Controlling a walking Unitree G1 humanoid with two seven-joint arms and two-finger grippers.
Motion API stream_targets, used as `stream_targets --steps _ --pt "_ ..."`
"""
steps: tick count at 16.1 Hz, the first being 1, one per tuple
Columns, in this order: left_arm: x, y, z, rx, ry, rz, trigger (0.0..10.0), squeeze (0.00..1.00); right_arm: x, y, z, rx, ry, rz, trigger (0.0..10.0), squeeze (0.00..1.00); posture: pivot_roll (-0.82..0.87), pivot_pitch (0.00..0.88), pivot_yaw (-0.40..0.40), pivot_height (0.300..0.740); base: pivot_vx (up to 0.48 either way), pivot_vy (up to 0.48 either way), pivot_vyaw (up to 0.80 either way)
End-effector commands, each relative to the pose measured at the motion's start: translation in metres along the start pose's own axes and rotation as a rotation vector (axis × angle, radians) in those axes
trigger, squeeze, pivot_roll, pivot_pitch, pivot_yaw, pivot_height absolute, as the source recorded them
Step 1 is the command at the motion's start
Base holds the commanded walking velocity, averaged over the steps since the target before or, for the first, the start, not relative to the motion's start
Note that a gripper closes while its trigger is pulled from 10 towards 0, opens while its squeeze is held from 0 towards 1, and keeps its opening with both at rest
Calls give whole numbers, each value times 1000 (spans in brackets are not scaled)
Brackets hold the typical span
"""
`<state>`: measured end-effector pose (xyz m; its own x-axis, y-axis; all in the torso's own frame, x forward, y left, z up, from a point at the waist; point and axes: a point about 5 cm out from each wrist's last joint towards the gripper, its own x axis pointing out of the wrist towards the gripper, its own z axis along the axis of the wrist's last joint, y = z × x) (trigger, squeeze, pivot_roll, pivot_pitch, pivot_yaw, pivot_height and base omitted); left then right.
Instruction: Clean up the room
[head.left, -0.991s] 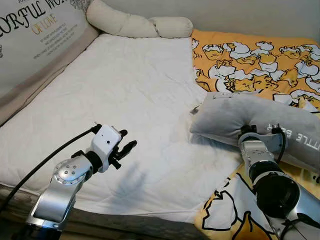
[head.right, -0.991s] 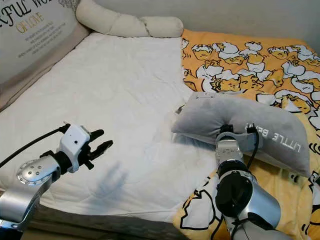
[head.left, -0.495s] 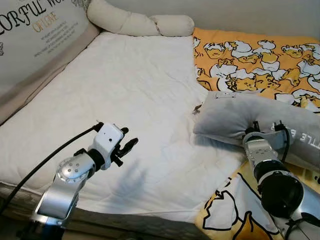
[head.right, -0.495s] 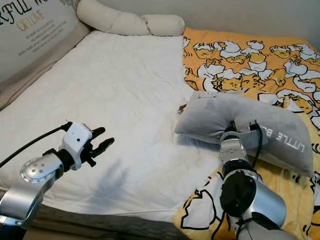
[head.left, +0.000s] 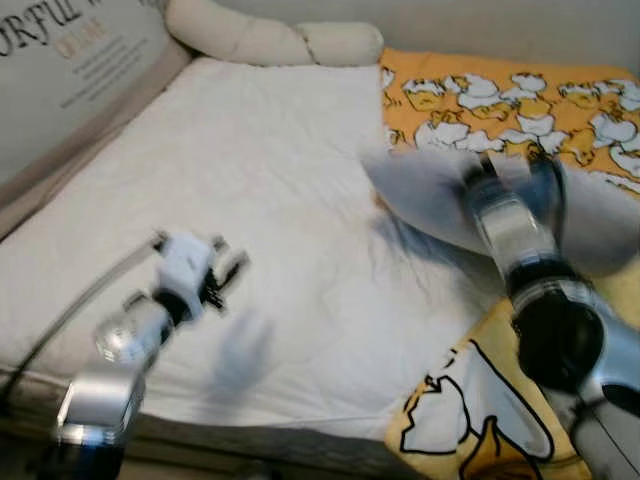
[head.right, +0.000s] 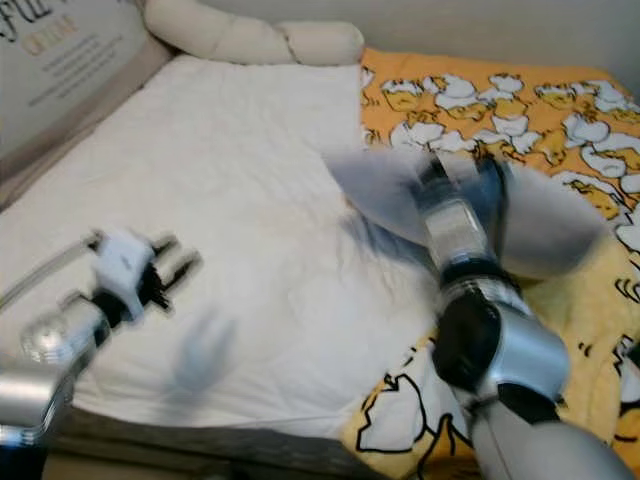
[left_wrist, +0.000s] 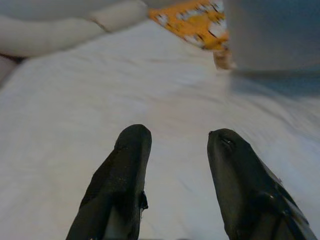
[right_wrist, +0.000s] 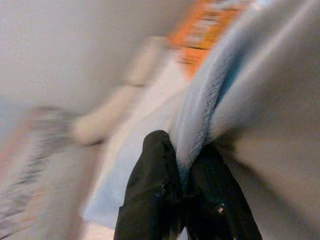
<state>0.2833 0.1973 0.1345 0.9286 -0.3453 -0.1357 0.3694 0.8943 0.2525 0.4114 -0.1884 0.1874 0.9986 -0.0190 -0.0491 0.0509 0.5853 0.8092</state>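
Now lifted: my right end effector (right_wrist: 187, 187), clamped on the grey pillow (head.left: 420, 195), has raised it off the bed (head.left: 290, 180) toward the headboard edge; left end effector (left_wrist: 175, 145) hovers open.

- Soft, even room light fell across the white mattress (head.left: 270, 170).
- Motion blur smeared both head views and the right wrist view.
- The left wrist view stayed sharper.

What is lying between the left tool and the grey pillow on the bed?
Only bare white quilt lies between the left tool and the grey pillow, as the left eye view shows.
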Motion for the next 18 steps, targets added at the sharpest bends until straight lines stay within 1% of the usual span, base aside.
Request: stream_targets --steps 1,2,3,4,5,6,8,9,10,11,12,13,14,15,16,17,18 --pt "-1 10 -3 -27 13 75 10000 0 5 36 13 -32 -26 176 0 0 217 0 7 740 0 0 0" --pt "-2 18 -3 -44 13 135 10000 0 6 61 10 -59 7 301 0 0 222 0 4 740 0 0 0" --pt "-4 23 -3 -60 16 173 10000 0 5 80 6 -72 47 403 0 0 227 0 0 740 0 0 0" --pt "-6 26 -4 -60 23 183 10000 0 3 94 0 -82 96 488 0 0 233 0 -4 740 0 0 0" --pt "-9 29 -7 -55 39 201 10000 0 -5 114 -14 -106 194 623 0 0 238 0 -8 740 0 0 0" --pt "-12 34 -10 -54 51 223 10000 0 -11 120 -23 -127 249 682 0 0 240 0 -9 740 0 0 0" --pt "-20 47 -14 -47 83 280 10000 0 -22 122 -27 -127 293 766 0 0 236 0 -5 740 0 0 0" --pt "-28 62 -20 -52 111 342 10000 0 -30 111 -31 -95 342 809 0 0 228 0 6 740 0 0 0" --pt "-49 93 -31 -87 176 509 10000 0 -35 73 -38 -28 416 715 0 0 222 0 14 740 0 0 0" --pt "-65 112 -39 -70 233 620 10000 0 -39 41 -42 -2 442 625 0 0 217 0 17 740 0 0 0" --pt "-75 122 -44 -76 257 680 10000 0 -43 15 -46 3 463 536 0 0 216 0 19 740 0 0 0" --pt "-81 129 -46 -106 264 726 10000 0 -50 -10 -53 -18 492 475 0 0 214 0 20 740 0 0 0" --pt "-84 133 -47 -145 259 747 10000 0 -60 -39 -62 -32 533 414 0 0 207 0 26 740 0 0 0" --pt "-83 133 -47 -159 256 741 10000 0 -66 -56 -67 -53 555 373 0 0 207 0 26 740 0 0 0" --pt "-75 129 -45 -199 246 694 10000 0 -77 -85 -74 -98 590 284 0 0 199 0 35 740 0 0 0" --pt "-61 120 -44 -236 240 615 10000 0 -86 -110 -77 -170 615 172 0 0 198 0 40 740 0 0 0" --pt "-52 113 -42 -251 235 563 10000 0 -89 -119 -78 -204 624 132 0 0 198 0 40 740 0 0 0"
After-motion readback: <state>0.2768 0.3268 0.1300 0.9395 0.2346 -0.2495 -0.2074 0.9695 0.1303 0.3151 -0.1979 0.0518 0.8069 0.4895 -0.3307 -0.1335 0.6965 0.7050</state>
